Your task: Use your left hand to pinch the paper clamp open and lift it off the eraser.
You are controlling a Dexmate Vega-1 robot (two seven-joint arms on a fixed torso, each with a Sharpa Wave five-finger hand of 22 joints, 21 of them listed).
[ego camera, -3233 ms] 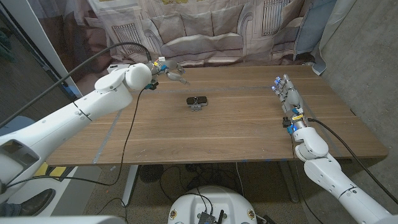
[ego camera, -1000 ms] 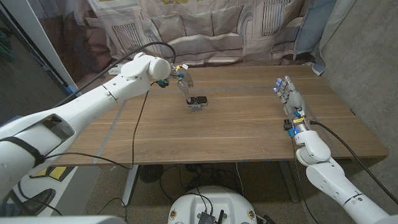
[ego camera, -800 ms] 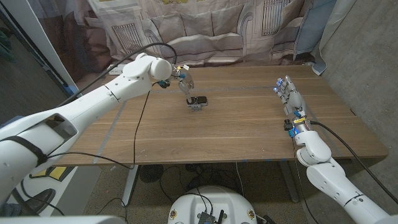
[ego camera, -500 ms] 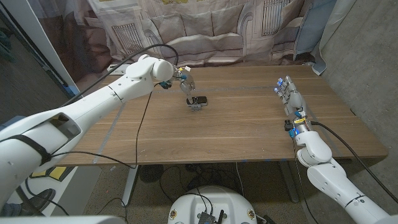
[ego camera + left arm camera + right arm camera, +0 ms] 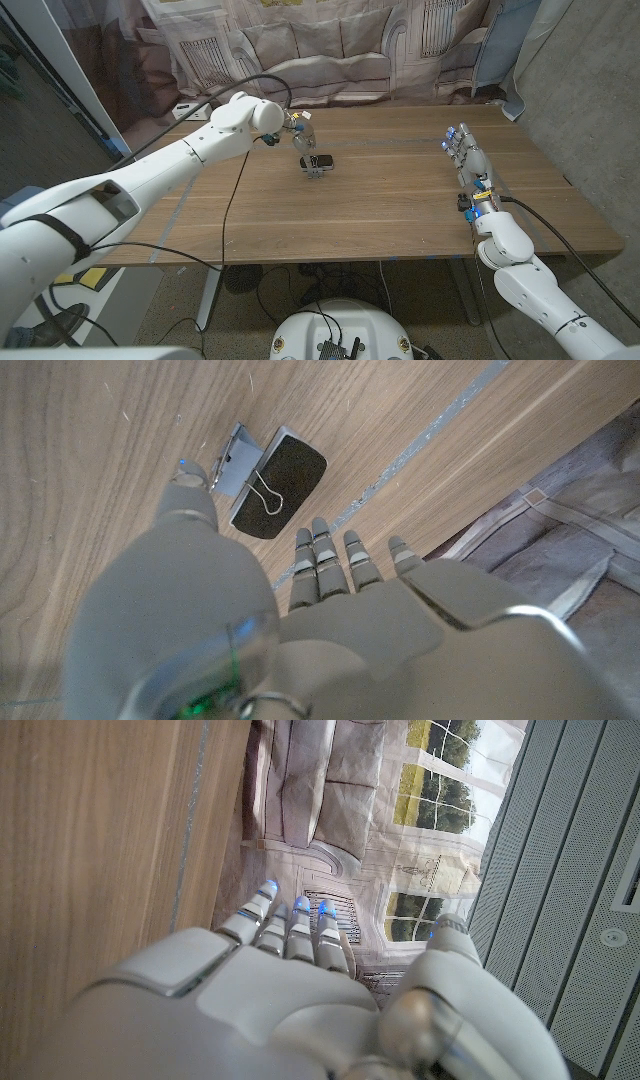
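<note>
A black eraser [image 5: 321, 161] [image 5: 279, 484] lies near the middle of the table with a silver paper clamp [image 5: 316, 170] [image 5: 238, 464] clipped on it, wire handles folded over the eraser. My left hand [image 5: 302, 132] [image 5: 250, 590] hovers just behind and above the eraser, fingers apart, holding nothing; its thumb tip is close to the clamp without clearly touching it. My right hand [image 5: 464, 150] [image 5: 300, 980] hovers above the table's right side, fingers straight and together, empty.
The wooden table [image 5: 400, 200] has a pale tape line running across its far part [image 5: 420, 450]. A printed curtain [image 5: 330, 50] hangs behind the far edge. A black cable [image 5: 235, 190] trails from my left arm over the table's left half.
My left arm has lowered, bringing the hand down close behind the eraser. The right hand has stayed put.
</note>
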